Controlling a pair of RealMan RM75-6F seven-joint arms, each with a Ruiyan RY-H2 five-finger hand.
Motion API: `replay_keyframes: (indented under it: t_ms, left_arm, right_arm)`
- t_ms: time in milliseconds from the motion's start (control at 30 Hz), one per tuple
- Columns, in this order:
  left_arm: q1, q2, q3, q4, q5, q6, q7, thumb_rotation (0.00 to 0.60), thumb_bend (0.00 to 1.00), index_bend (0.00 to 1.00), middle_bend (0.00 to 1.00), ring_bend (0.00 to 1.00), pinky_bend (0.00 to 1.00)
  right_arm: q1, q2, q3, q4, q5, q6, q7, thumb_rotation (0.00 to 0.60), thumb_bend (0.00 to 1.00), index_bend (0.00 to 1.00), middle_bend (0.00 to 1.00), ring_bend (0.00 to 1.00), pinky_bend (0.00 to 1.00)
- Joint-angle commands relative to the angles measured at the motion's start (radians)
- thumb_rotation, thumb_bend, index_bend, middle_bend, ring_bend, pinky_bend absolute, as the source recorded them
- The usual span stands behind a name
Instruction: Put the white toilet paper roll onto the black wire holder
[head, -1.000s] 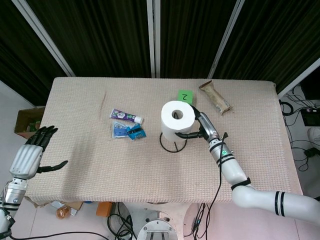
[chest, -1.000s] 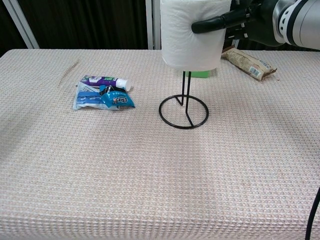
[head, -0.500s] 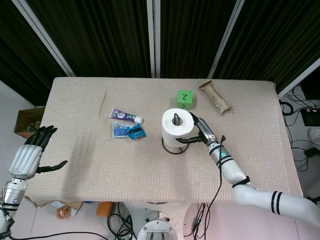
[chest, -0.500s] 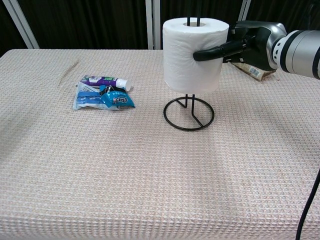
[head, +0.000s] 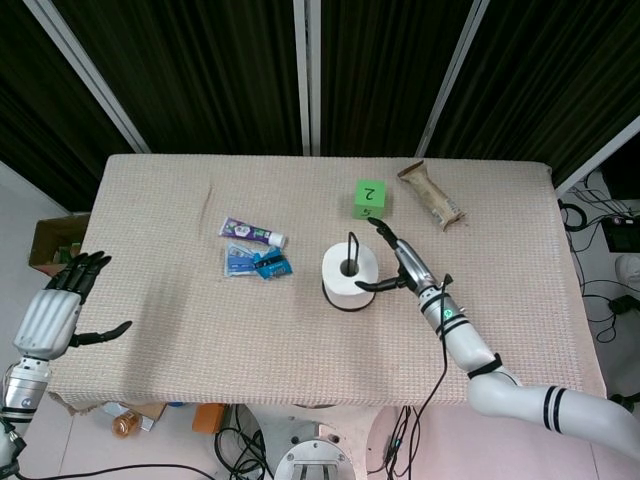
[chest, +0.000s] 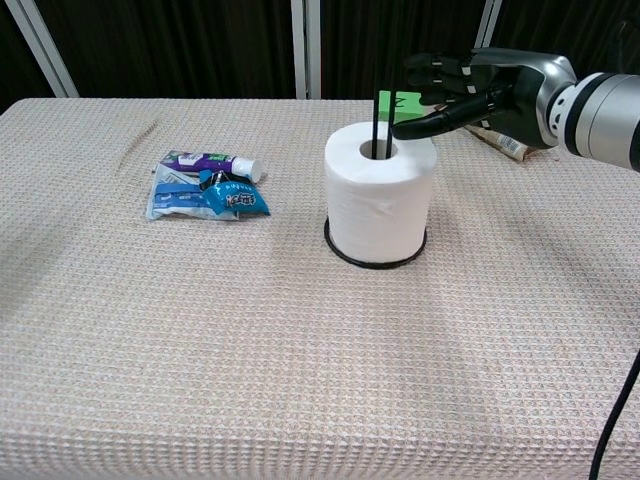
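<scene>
The white toilet paper roll (head: 350, 272) (chest: 380, 195) stands upright on the black wire holder (chest: 375, 262), resting on its ring base. The holder's thin posts (head: 352, 245) (chest: 383, 90) rise through the roll's core. My right hand (head: 398, 265) (chest: 470, 90) hovers just right of the roll's top with its fingers spread and nothing in it. Its thumb points toward the roll's upper edge. My left hand (head: 55, 315) hangs open over the table's left edge, seen only in the head view.
A purple toothpaste tube (head: 252, 233) (chest: 210, 162) and a blue packet (head: 255, 262) (chest: 205, 197) lie left of the holder. A green cube (head: 370, 198) (chest: 400, 100) and a wrapped snack bar (head: 432, 195) (chest: 500, 140) lie behind it.
The roll went down the holder's posts from raised to resting on the base. My right hand let go of it and spread its fingers. The left hand barely moved.
</scene>
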Motion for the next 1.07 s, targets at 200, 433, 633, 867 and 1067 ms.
replay_keyframes:
  t_ms: [200, 433, 633, 867, 1067]
  left_arm:
    - [0.011, 0.007, 0.001, -0.001, 0.003, 0.020, 0.001, 0.237, 0.12, 0.07, 0.05, 0.04, 0.21]
    - [0.044, 0.017, 0.013, 0.003, 0.007, 0.059, 0.015, 0.234, 0.12, 0.07, 0.05, 0.04, 0.21]
    - [0.110, 0.004, 0.047, 0.028, 0.044, 0.146, 0.020, 0.237, 0.12, 0.07, 0.05, 0.04, 0.21]
    - [0.168, -0.022, 0.090, 0.062, 0.107, 0.219, 0.060, 0.235, 0.12, 0.07, 0.05, 0.04, 0.21]
    - [0.184, -0.026, 0.095, 0.072, 0.122, 0.237, 0.063, 0.235, 0.12, 0.07, 0.05, 0.04, 0.21]
  right_arm:
    - [-0.106, 0.119, -0.101, -0.064, -0.276, 0.176, -0.131, 0.600, 0.01, 0.00, 0.00, 0.00, 0.00]
    - [-0.380, 0.302, -0.340, -0.098, -0.586, 0.577, -0.460, 0.600, 0.04, 0.00, 0.00, 0.00, 0.00]
    - [-0.604, 0.311, -0.424, 0.077, -0.599, 0.825, -0.438, 0.600, 0.06, 0.00, 0.00, 0.00, 0.00]
    - [-0.693, 0.256, -0.409, 0.233, -0.528, 0.852, -0.301, 0.600, 0.08, 0.00, 0.00, 0.00, 0.00]
    - [-0.702, 0.235, -0.377, 0.276, -0.515, 0.839, -0.253, 0.600, 0.08, 0.00, 0.00, 0.00, 0.00]
